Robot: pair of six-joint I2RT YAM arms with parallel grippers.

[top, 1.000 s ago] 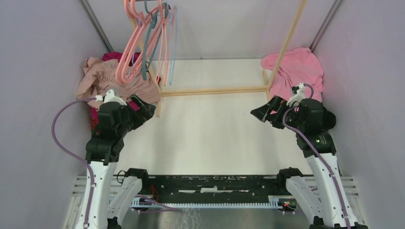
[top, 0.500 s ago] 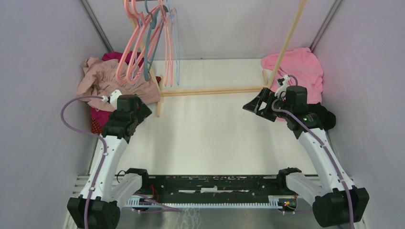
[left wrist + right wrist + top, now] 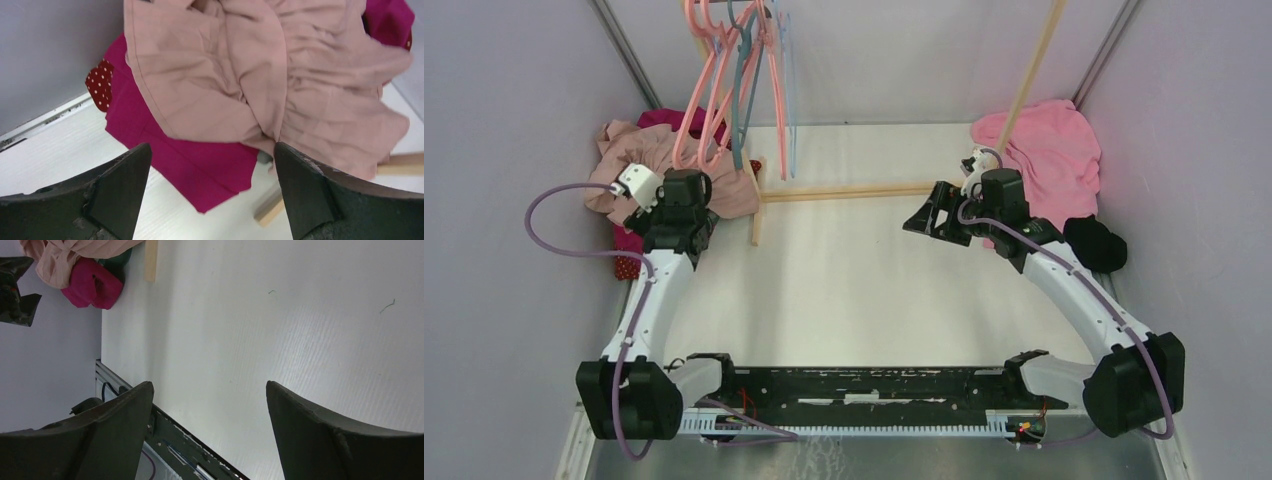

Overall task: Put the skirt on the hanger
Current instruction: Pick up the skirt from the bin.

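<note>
A crumpled beige skirt [image 3: 634, 160] lies on a magenta garment [image 3: 629, 252] at the back left, beside the rack's foot. In the left wrist view the beige cloth [image 3: 250, 75] fills the top and the magenta cloth [image 3: 190, 165] lies under it. My left gripper [image 3: 686, 205] hovers over this pile, open and empty [image 3: 212, 200]. Pink and blue hangers [image 3: 724, 90] hang from the rack's top rail just behind it. My right gripper [image 3: 927, 218] is open and empty over the bare table near the rack's base bar; its wrist view [image 3: 210, 430] shows only the tabletop between the jaws.
The wooden rack's base bar [image 3: 864, 190] crosses the back of the table and its slanted post [image 3: 1034, 70] rises at the right. A pink garment [image 3: 1049, 150] lies at the back right, and a black cloth [image 3: 1096, 243] lies near the right wall. A red polka-dot cloth [image 3: 100, 85] peeks out by the left wall.
Both arms have stretched toward the back. The left gripper moved back over the clothes pile. The right gripper moved left and back, uncovering the black cloth. The hangers have swung.
</note>
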